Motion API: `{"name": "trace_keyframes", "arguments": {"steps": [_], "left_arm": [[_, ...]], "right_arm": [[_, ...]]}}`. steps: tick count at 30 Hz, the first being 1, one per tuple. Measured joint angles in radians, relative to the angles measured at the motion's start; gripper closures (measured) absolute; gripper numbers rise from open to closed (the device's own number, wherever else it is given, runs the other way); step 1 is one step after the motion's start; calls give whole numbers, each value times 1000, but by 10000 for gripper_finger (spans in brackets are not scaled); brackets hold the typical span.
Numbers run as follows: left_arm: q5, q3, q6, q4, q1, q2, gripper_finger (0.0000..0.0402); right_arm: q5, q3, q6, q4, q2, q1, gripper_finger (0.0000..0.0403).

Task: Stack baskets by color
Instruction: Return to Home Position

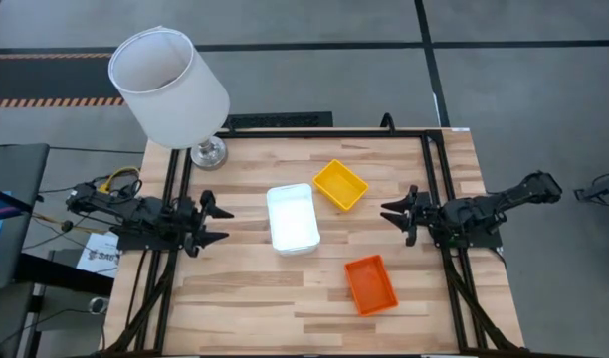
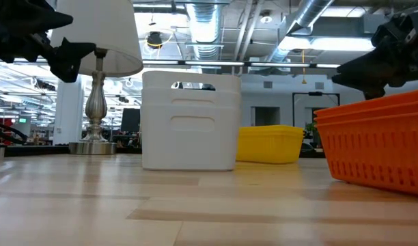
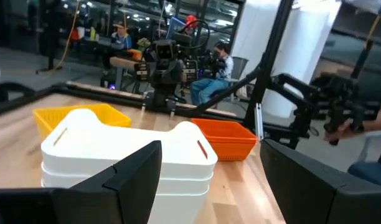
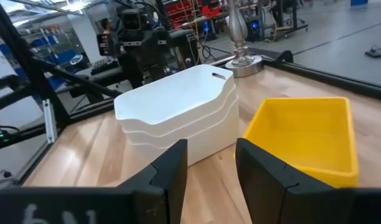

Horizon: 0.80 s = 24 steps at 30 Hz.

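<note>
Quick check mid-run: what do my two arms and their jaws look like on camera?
Both the left arm and right arm are matte black, chunky and jointed. Each ends in two flat, angular black jaws with wedge-shaped tips. A yellow cable loops by the left arm's base.

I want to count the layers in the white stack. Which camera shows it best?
The right wrist view: the white stack shows nearly whole, its stepped rims seen from the side. In the left wrist view it is partly covered; the low view shows one flat end face; the high view shows only its top.
</note>
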Motion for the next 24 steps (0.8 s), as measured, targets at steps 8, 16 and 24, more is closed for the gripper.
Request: {"name": "trace_keyframes", "arguments": {"steps": [8, 16, 24], "left_arm": [[13, -1, 77, 0, 0, 0, 139], [12, -1, 2, 0, 0, 0, 139], [12, -2, 5, 0, 0, 0, 139]], "right_arm": [[-1, 0, -94, -3, 0, 0, 249], [-19, -1, 13, 5, 0, 13, 246], [-26, -1, 113, 6, 0, 31, 245]]}}
